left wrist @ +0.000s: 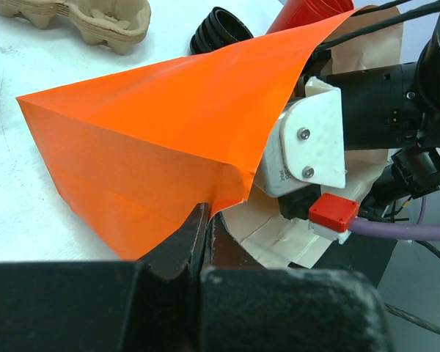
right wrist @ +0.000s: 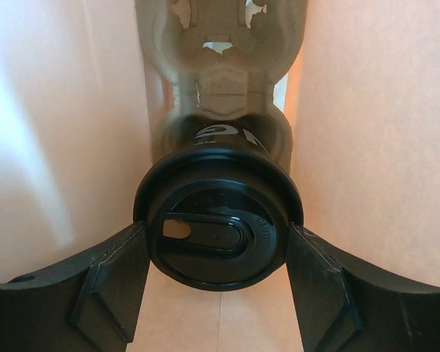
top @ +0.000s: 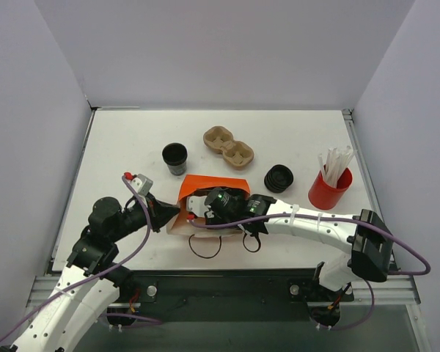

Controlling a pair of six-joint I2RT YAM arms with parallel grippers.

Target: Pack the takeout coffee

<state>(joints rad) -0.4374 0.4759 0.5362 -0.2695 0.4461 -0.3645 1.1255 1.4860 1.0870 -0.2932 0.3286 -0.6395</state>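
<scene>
Hidden from overhead inside the orange bag [top: 205,185]: takeout coffee [right wrist: 217,220], clamped at the lid by the right gripper [right wrist: 217,246], cup body mostly sunk in a pulp carrier [right wrist: 221,73]; bag edge pinched tight by the left gripper [left wrist: 205,220]; white table [top: 132,139], pale walls [top: 227,51].

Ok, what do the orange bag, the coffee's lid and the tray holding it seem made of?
The orange bag: matte paper, crisply creased, brown inside. The lid of the takeout coffee: glossy black plastic, moulded sip hole. The cup carrier around it: probably moulded pulp, tan, rough torn-looking edges.
</scene>
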